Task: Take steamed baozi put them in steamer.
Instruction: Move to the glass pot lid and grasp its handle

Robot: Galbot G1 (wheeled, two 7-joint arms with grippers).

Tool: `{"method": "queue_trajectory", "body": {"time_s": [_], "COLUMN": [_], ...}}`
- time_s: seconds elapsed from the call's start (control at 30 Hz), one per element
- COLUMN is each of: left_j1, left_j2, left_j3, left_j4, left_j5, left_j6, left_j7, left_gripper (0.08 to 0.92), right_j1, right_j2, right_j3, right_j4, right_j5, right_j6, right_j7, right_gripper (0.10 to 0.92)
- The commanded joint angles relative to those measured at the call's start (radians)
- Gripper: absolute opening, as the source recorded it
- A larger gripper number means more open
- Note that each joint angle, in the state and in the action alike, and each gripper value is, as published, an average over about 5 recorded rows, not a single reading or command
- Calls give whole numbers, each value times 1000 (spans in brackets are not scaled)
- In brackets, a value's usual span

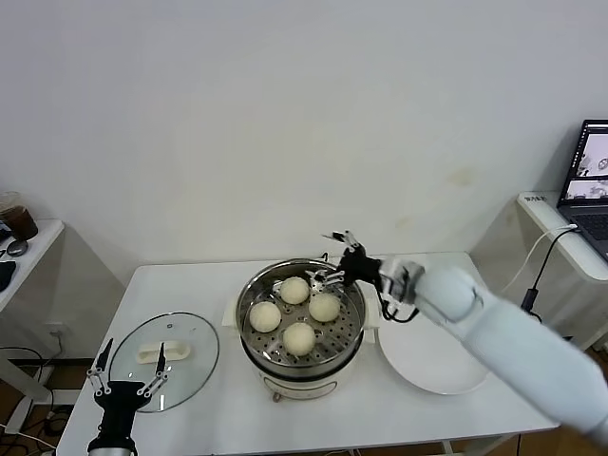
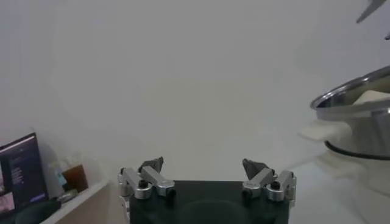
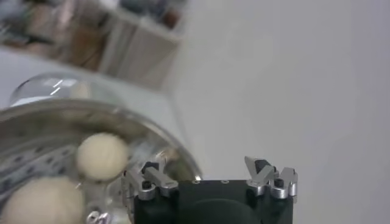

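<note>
Baozi, all four of them, are sitting inside the round shiny stainless-steel steamer [image 1: 300, 328] at the middle of the white bench [image 1: 190, 285]: the pale cream-white dome-shaped steamed buns [image 1: 299, 337] are resting apart from one another on the perforated tray, at roughly 12, 3, 6 and 9 o'clock around its centre. The flat white plate [image 1: 432, 366], just beside the steamer at its 3 o'clock, is lying bare, so you can judge the loading as done.

Your right tool [image 1: 334, 256] is hovering over the steamer's rim at about 1 o'clock, jaws spread wide and gripping nothing. The relation that matters is this: the nearest bun is lying toward 7 o'clock from that tool, inside the wall, so any pull-out needs to be going up and back toward 3 o'clock, clear of the rim, rather than across the tray. The buns are round, with no long axis to line up on.

Your left tool [image 1: 126, 380] is waiting at the bench's near-left edge, jaws wide open and empty, over the near rim of the round glass lid with a white handle [image 1: 163, 359], which is lying flat at the steamer's 9 o'clock. That arm is the nearer one to the lid.

The right wrist view is showing only two buns and part of the rim. The left wrist view is catching just a slice of the steamer's edge. The steamer's white base is showing below the pot.
</note>
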Motion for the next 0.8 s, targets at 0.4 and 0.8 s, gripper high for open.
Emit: {"method": "queue_trajectory", "body": {"time_s": [0.4,0.8], "left_j1": [-16,12], "left_j2": [25,206], "left_j3": [-28,-35], "left_j4": [100,172], "left_j5": [481,1060], "left_j6": [-30,138], "left_j7": [-172,-129], "left_gripper": [823,823], "right_j1": [-924,-1062], "right_j2": [569,530], "right_j3": [973,1018], "right_j4": [165,113], "right_j5": [-214,-151], "right_j6": [376,240], "right_j7": [70,65], "right_gripper": [823,823]}}
